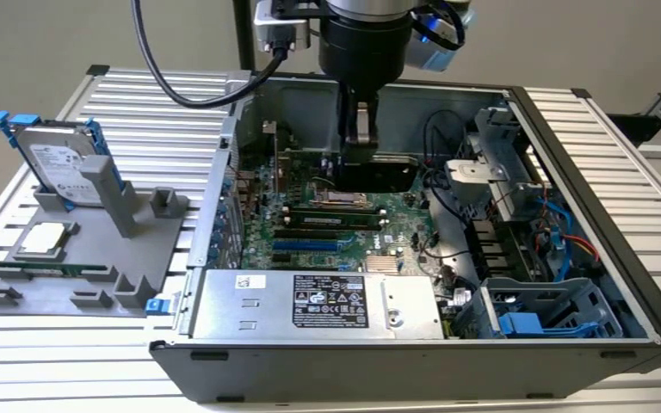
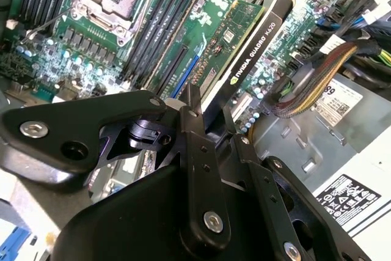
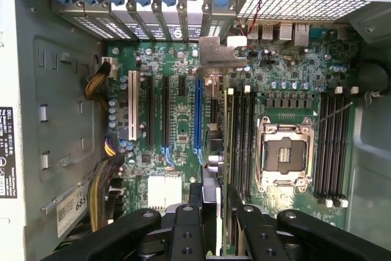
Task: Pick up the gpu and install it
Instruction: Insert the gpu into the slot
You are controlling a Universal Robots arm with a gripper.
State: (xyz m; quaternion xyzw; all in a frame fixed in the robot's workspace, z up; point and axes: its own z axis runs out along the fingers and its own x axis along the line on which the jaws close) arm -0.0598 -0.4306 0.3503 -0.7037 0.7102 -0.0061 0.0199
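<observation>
The gripper (image 2: 211,117) is clamped on the gpu (image 2: 247,47), holding it on edge just above the board (image 3: 183,126), long side along the slots (image 3: 197,114).

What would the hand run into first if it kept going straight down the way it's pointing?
The hand, shut on the gpu, points at the motherboard. The card's lower edge would probably meet its slots first, though depth is unclear.
</observation>
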